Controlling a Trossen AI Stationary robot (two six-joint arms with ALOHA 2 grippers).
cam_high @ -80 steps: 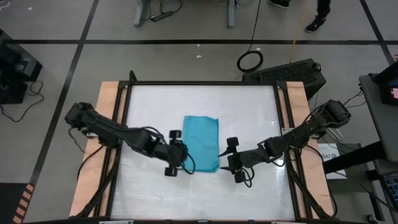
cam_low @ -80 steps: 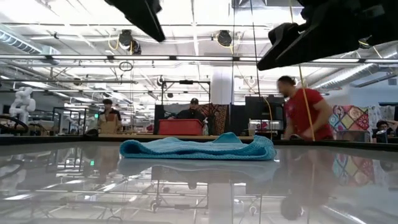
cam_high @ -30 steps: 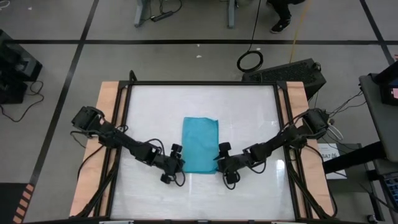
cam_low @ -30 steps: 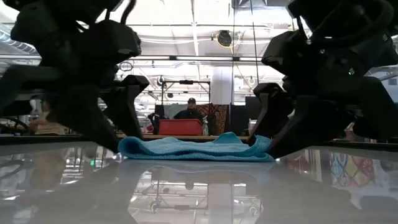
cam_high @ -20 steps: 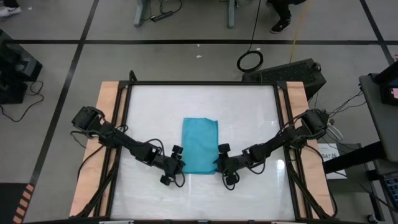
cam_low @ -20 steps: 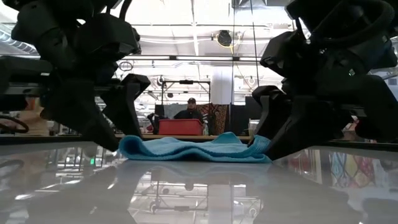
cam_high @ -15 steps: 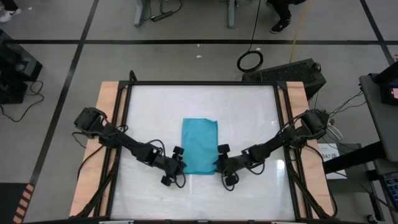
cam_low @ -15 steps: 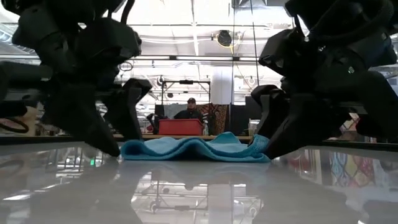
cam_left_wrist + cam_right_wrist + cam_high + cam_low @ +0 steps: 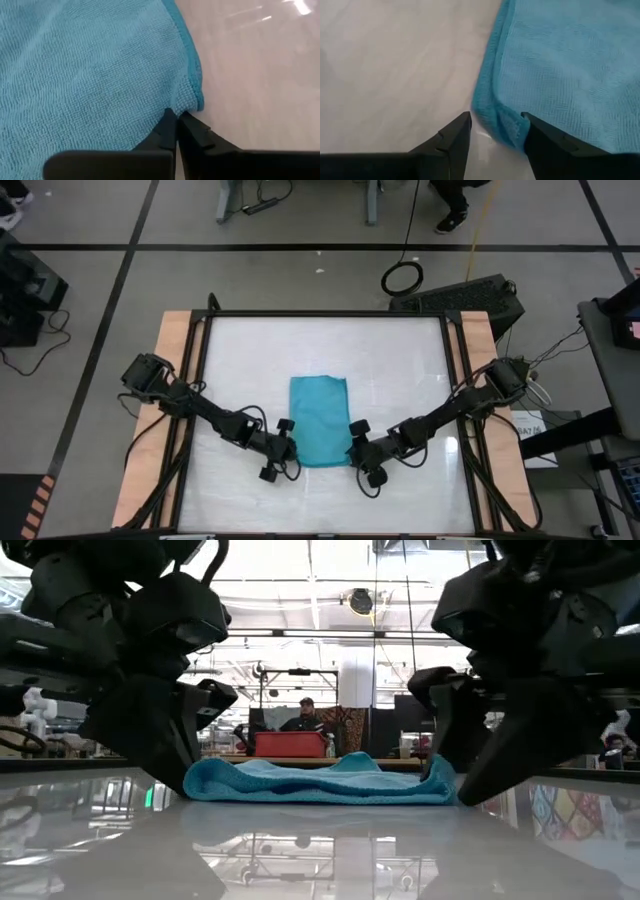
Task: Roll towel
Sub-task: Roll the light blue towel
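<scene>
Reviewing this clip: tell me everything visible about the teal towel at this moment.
The towel is a plain teal-blue cloth of fine looped weave with a stitched hem, lying flat and unrolled as a small rectangle at the middle of the white table, slightly rumpled along its top. The left gripper is shut, pinching one near corner. The right gripper straddles the other near corner, fingers apart on either side of a folded-over edge.

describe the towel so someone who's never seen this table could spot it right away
On the white table, look near the middle, toward the front edge between the two dark arms. The towel lies flat there, a small teal-blue rectangle; the left gripper and right gripper sit at its near corners. It is the table's only colored, soft thing.
</scene>
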